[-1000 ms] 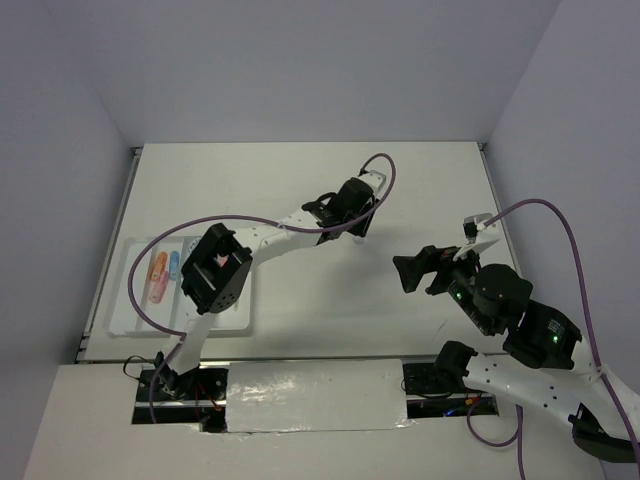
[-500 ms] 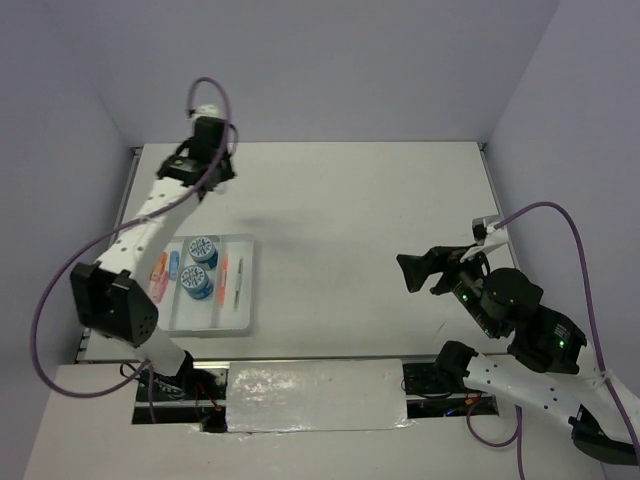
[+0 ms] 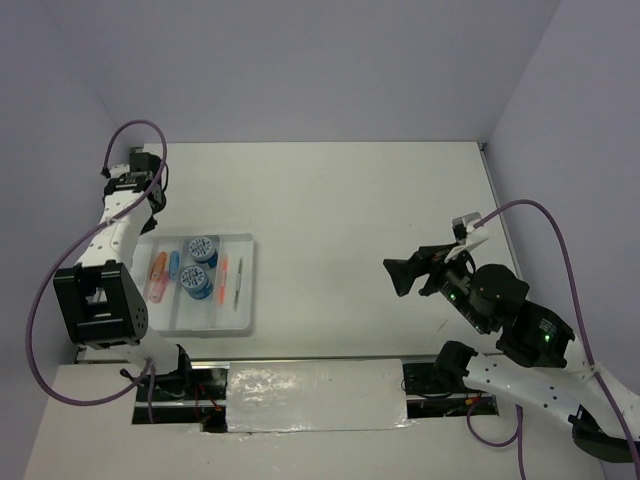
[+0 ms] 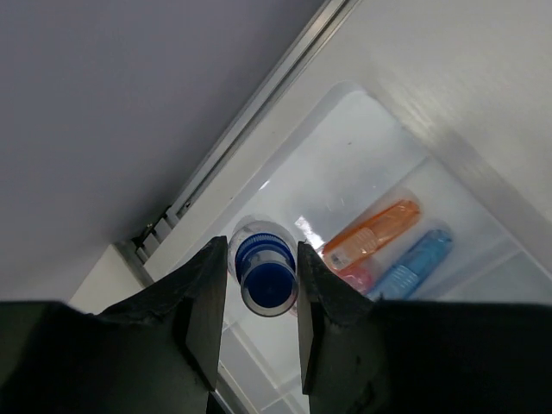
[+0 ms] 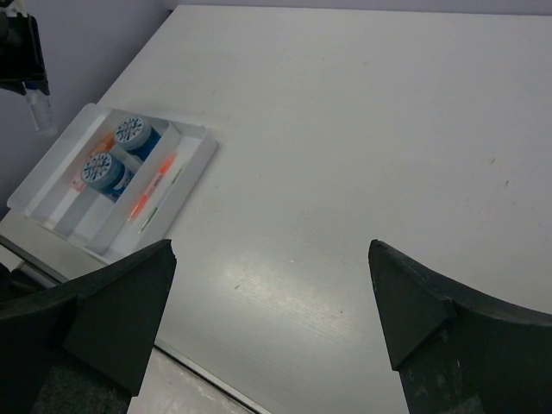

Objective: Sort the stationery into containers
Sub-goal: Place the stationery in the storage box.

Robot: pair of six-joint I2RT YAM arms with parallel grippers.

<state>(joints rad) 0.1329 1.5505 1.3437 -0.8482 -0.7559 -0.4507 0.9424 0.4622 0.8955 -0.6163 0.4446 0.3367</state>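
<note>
Tabletop (image 3: 350, 220): white, walled on three sides.

Right arm (image 3: 520, 335): folded over the near right part of the tabletop, well apart from all stationery.

Left arm (image 3: 110, 235): reaches along the left edge towards the far left corner.

Tray (image 3: 215, 322): white, divided into long narrow compartments, lying flat at the near left of the tabletop.

Right claw (image 3: 398, 275): spread wide, holding nothing, hanging above bare tabletop.

Left claw (image 4: 263, 267): pinching the bottle between its two fingers.

Pots (image 3: 203, 247): two round blue-and-white ones, one behind the other in a middle compartment, both at its far end.

Orange marker (image 3: 158, 275) and blue marker (image 3: 172, 265): side by side in the tray, left of the pots. The left wrist view shows something pink just beside them, mostly hidden.

Orange pen (image 3: 223, 280) and green pen (image 3: 238, 285): lying lengthwise in the tray, right of the pots.

Bottle (image 4: 263, 276): small, clear, blue-capped, gripped at the cap end. It is held in the air at the far left end of the tray, near the tabletop's left rail. Whether it hangs directly over a compartment cannot be told.
</note>
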